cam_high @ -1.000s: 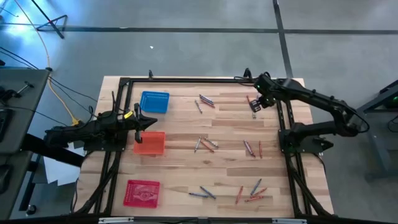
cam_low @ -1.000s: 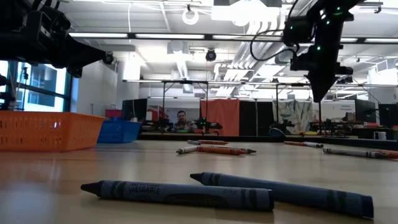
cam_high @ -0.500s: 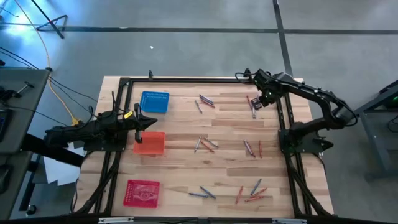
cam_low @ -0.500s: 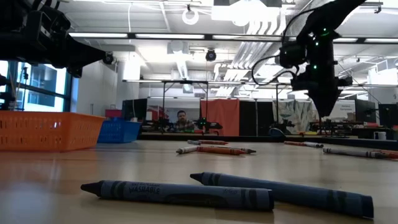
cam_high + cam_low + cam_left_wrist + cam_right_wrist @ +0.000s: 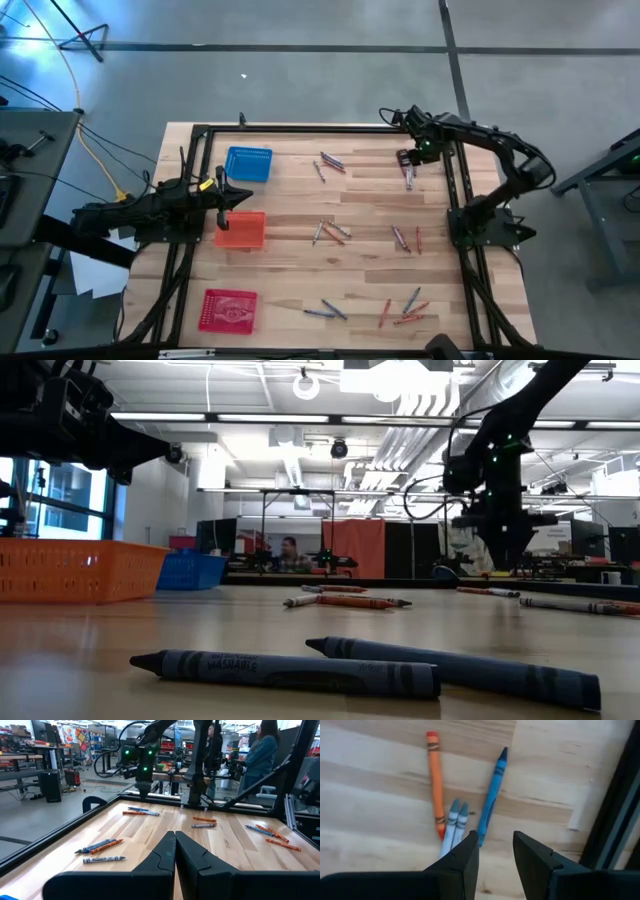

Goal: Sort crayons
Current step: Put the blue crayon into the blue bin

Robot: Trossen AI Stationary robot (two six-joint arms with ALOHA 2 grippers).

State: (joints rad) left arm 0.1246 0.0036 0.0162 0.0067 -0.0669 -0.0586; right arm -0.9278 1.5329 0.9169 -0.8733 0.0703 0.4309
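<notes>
The right claw (image 5: pixel 494 851) hides the lower ends of two grey crayons (image 5: pixel 453 827).

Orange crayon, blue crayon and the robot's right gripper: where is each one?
orange crayon (image 5: pixel 436 775), right wrist view, middle of its wrapper.
blue crayon (image 5: pixel 492 795), right wrist view, mid-length.
right gripper (image 5: pixel 495 851), right wrist view, gap between its open fingers.

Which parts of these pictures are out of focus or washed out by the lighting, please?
Low view: the two nearest crayons are sharp, the room behind soft, ceiling lights glaring. High view: blue glare at the upper left corner; crayons tiny but evenly lit. Right wrist view: crayons crisp, the right gripper dark and soft-edged. Left wrist view: the left gripper dark, background bright.
</notes>
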